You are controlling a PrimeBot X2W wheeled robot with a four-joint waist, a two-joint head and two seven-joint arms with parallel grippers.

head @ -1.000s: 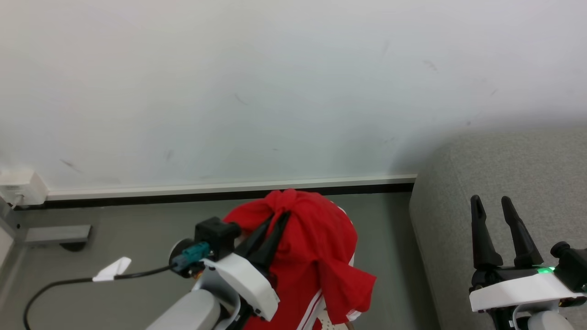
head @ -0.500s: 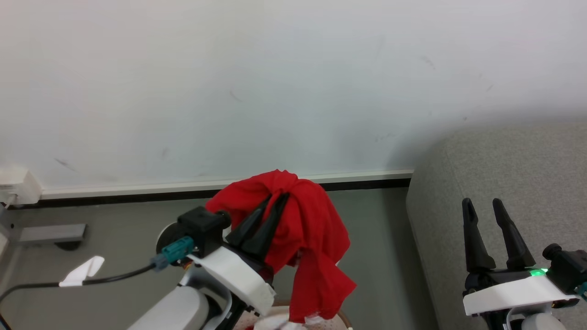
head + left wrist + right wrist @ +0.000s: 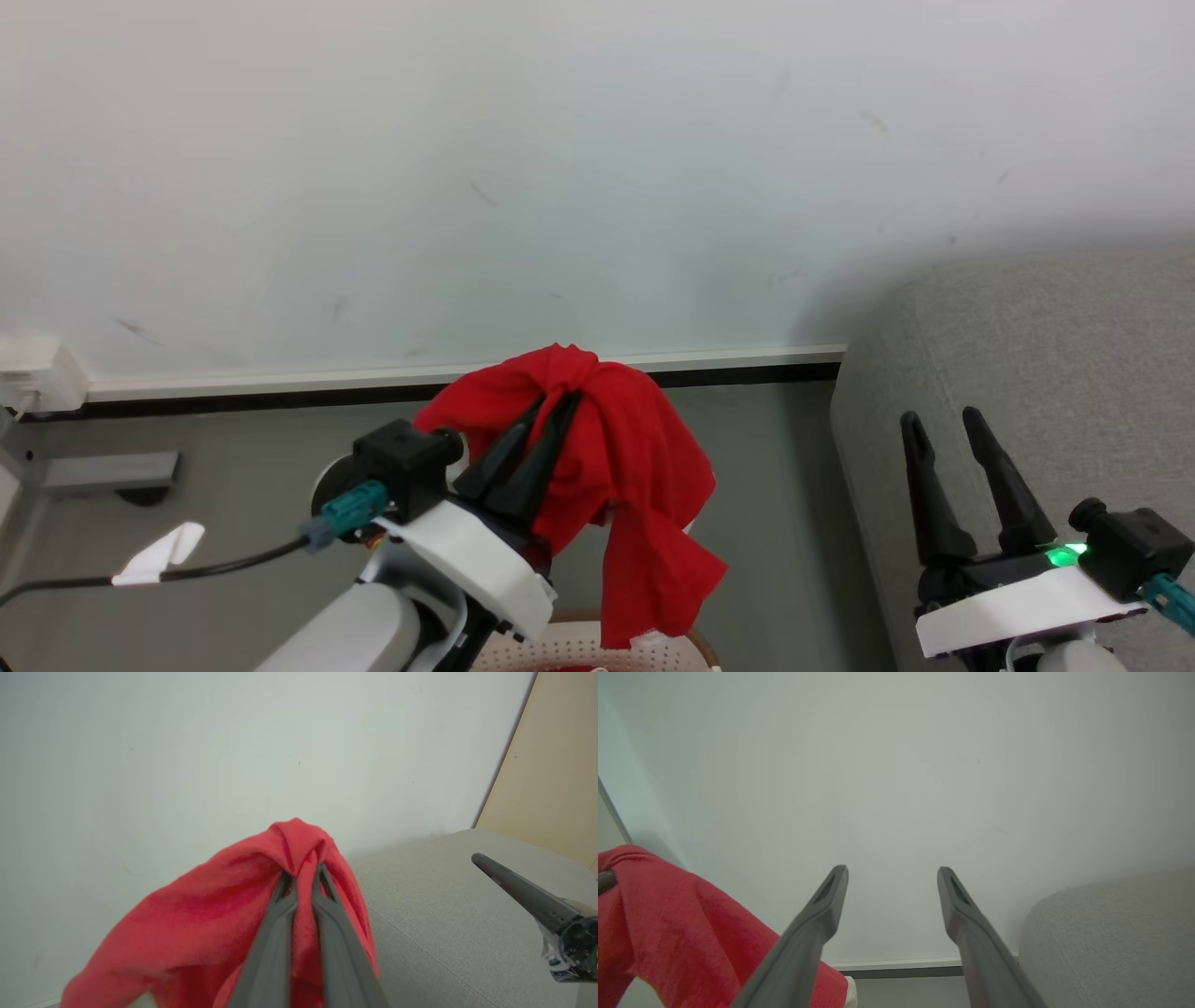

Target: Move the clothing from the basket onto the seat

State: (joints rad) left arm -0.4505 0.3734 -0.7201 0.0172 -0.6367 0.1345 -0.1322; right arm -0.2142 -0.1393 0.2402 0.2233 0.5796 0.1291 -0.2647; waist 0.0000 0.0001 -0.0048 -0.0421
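Note:
My left gripper (image 3: 553, 399) is shut on a bright red garment (image 3: 635, 476), which hangs in the air from its fingertips above the basket (image 3: 597, 644). In the left wrist view the gripper (image 3: 301, 873) pinches a fold of the same red fabric (image 3: 196, 924). Only the cream perforated rim of the basket shows at the bottom edge of the head view, with a bit of red inside. The grey seat (image 3: 1055, 373) lies to the right. My right gripper (image 3: 941, 420) hovers open over the seat's edge, empty; it also appears open in the right wrist view (image 3: 893, 870).
A white wall (image 3: 560, 168) with a skirting board runs behind. Grey floor (image 3: 261, 457) spreads left of the basket, with a black cable (image 3: 140, 574) and a white socket box (image 3: 37, 378) at far left. The seat's rounded corner (image 3: 1111, 933) is close on the right.
My left gripper lifted the red garment up out of the basket; it now hangs free of the rim. My right gripper has shifted slightly left.

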